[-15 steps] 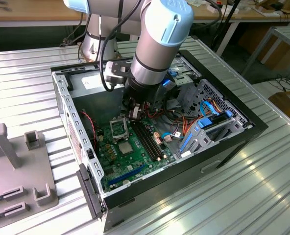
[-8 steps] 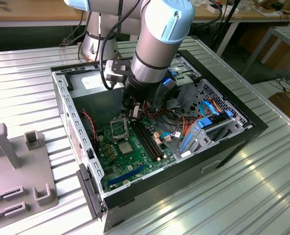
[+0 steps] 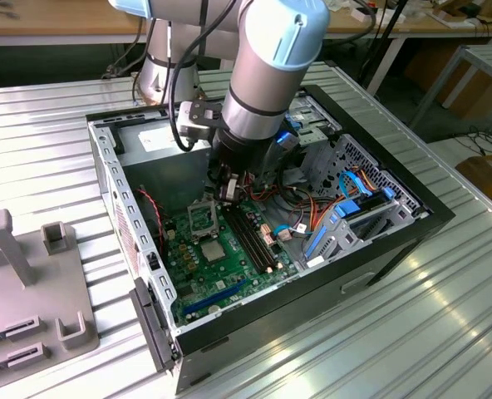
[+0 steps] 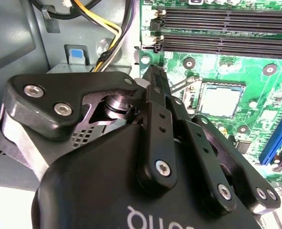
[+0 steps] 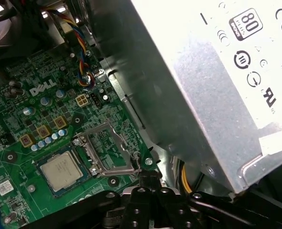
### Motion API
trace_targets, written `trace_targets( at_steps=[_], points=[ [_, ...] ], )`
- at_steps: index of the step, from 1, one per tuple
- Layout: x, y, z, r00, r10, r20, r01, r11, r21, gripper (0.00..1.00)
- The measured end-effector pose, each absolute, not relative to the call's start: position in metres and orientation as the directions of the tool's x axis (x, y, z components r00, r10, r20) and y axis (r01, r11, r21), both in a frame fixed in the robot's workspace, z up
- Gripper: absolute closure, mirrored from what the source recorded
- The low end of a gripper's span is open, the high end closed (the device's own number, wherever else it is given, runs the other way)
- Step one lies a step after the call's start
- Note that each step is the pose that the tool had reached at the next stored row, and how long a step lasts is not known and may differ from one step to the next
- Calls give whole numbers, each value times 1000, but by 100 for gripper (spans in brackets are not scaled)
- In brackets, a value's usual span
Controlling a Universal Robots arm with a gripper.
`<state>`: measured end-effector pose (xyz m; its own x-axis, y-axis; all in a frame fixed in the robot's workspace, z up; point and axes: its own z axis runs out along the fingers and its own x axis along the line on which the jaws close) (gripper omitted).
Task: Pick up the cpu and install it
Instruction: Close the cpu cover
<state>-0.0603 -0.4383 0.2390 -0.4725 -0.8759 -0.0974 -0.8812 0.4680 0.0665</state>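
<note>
The arm's black two-finger gripper (image 3: 227, 193) is reaching down inside the open black desktop computer case (image 3: 400, 241), which is lying on its side on the ribbed metal worktop (image 3: 445, 332), toward that worktop's far side in the exterior view. In the second wrist view the gripper (image 4: 153, 76) is showing its fingers (image 4: 156, 102) pressed together to a single narrow tip, with nothing between them. The tip is hovering over the edge of the green motherboard (image 4: 255, 90), near the hinged metal socket frame (image 5: 107, 152), which is standing swung open.

The square silver-topped cpu (image 5: 61, 171) is lying flat in its socket on the motherboard, just beside the open frame and apart from the gripper; it is showing in the second wrist view (image 4: 220, 101) and in the exterior view (image 3: 212, 250) as well. The long black memory slots (image 3: 254, 237) are running beside the socket. The grey metal power supply box (image 5: 217, 90) is sitting in the case's corner beside the board. A grey plastic fixture with upright posts (image 3: 30, 274) is resting at the worktop's edge on the exterior view's left, well apart from the case.
</note>
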Motion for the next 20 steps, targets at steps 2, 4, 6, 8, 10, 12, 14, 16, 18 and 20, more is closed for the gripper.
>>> trace_targets(
  at_steps=[2,4,6,8,10,12,14,16,18,20],
  points=[
    [-60,-438,239,-472,-877,-92,-882,468,64,89],
    [-60,-438,240,-471,-878,-87,-882,468,61,89],
    [-61,-438,241,-470,-879,-85,-883,466,60,89],
    [-61,-438,242,-469,-879,-84,-883,466,59,89],
    [-61,-438,243,-469,-879,-83,-883,465,59,89],
    [-62,-438,247,-462,-883,-82,-887,459,58,89],
    [-64,-438,250,-451,-889,-82,-892,447,58,89],
    [-64,-438,251,-447,-891,-82,-894,443,58,89],
    [-64,-438,253,-444,-892,-82,-896,440,58,89],
    [-64,-438,254,-441,-894,-82,-897,438,58,89]
  ],
)
